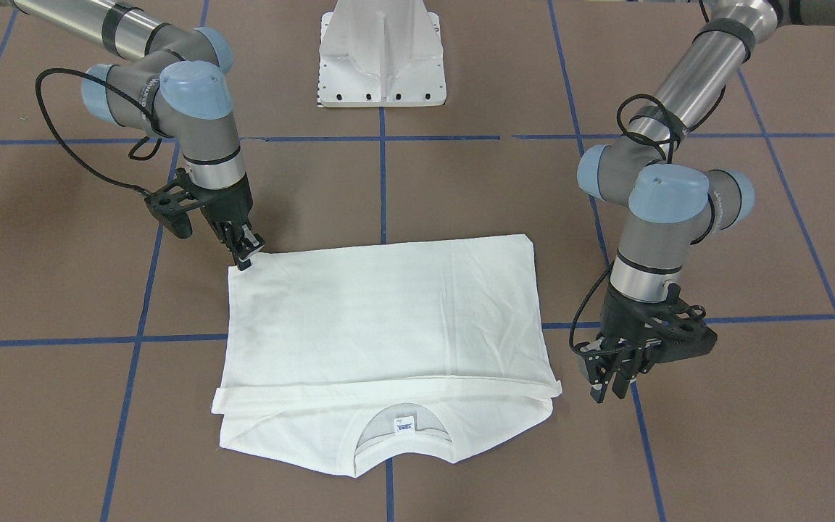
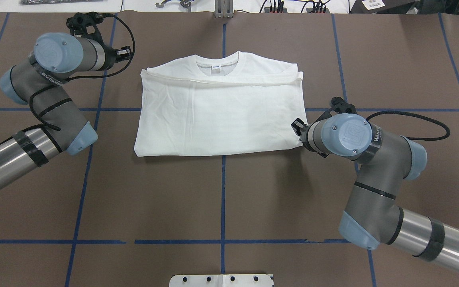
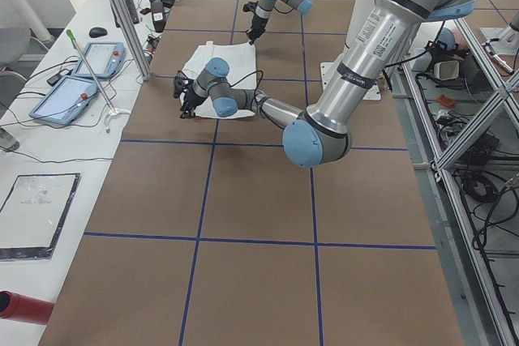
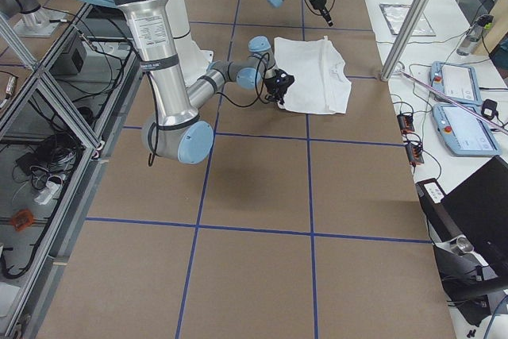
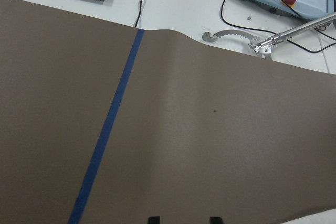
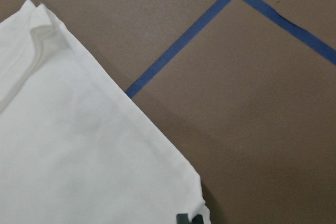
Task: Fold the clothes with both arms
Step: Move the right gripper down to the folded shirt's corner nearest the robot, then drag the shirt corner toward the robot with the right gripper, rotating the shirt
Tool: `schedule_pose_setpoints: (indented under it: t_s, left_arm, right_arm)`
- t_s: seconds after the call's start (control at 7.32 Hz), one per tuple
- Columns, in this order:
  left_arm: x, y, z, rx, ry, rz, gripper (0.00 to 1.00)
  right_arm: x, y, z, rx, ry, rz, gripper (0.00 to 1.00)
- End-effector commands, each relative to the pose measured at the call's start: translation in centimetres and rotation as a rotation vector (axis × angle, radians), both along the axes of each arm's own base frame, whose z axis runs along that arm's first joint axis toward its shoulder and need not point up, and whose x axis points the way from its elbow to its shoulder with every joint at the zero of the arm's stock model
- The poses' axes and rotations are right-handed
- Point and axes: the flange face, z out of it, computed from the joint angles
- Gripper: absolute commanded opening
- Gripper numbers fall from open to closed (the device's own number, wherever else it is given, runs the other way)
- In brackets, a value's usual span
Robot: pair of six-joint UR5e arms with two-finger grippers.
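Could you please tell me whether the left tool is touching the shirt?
Apart. The front-facing view shows a strip of bare table between the left tool and the shirt, and the left wrist view shows just a bit of the shirt, at the picture's corner.

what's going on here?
Two-arm shirt folding, partway through. The white shirt lies on the table, folded into a rectangle, with its lower edge brought up just short of the collar. The right hand is down at the shirt's corner on the robot's side and looks closed on it. The left hand is open beside the collar end, not touching the shirt.
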Motion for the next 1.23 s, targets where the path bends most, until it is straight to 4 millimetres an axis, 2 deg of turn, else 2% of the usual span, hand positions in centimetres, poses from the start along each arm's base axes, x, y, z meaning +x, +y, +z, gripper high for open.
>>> schedule_pose_setpoints:
  t_s: [0.0, 0.14, 0.27, 0.41, 0.55, 0.68, 0.82, 0.96, 1.09]
  left_arm:
    - [-0.7, 1.8, -4.2, 0.016, 0.07, 0.065, 0.42]
    - [-1.8, 3.4, -6.4, 0.025, 0.101, 0.088, 0.42]
    - [-3.0, 5.9, -8.8, 0.026, 0.133, 0.13, 0.42]
    - [-3.5, 7.5, -10.6, -0.002, 0.164, 0.192, 0.43]
    - [-3.5, 8.2, -11.6, -0.024, 0.202, 0.195, 0.43]
    - [-3.5, 8.5, -11.9, -0.03, 0.211, 0.193, 0.43]
    - [-3.5, 8.8, -11.9, -0.032, 0.217, 0.194, 0.43]
    - [-3.0, 9.3, -11.8, -0.053, 0.229, 0.192, 0.44]
    - [-2.6, 11.0, -12.0, -0.07, 0.255, 0.201, 0.44]
  right_arm:
    - [4.9, 7.8, -0.1, -0.009, -0.048, -0.102, 0.0]
    - [5.6, 13.0, 0.2, -0.014, -0.05, -0.192, 0.0]
    - [4.7, 16.9, 0.7, -0.025, -0.041, -0.275, 0.0]
    - [4.9, 20.8, 1.1, -0.052, -0.038, -0.369, 0.0]
    - [5.1, 24.0, 1.7, -0.122, -0.043, -0.452, 0.0]
    - [4.6, 27.1, 1.5, -0.158, -0.048, -0.503, 0.0]
    - [4.3, 29.4, 2.2, -0.176, -0.029, -0.539, 0.0]
    - [4.0, 30.5, 2.2, -0.176, -0.026, -0.56, 0.62]
    - [4.1, 30.6, 1.8, -0.175, -0.034, -0.561, 1.0]
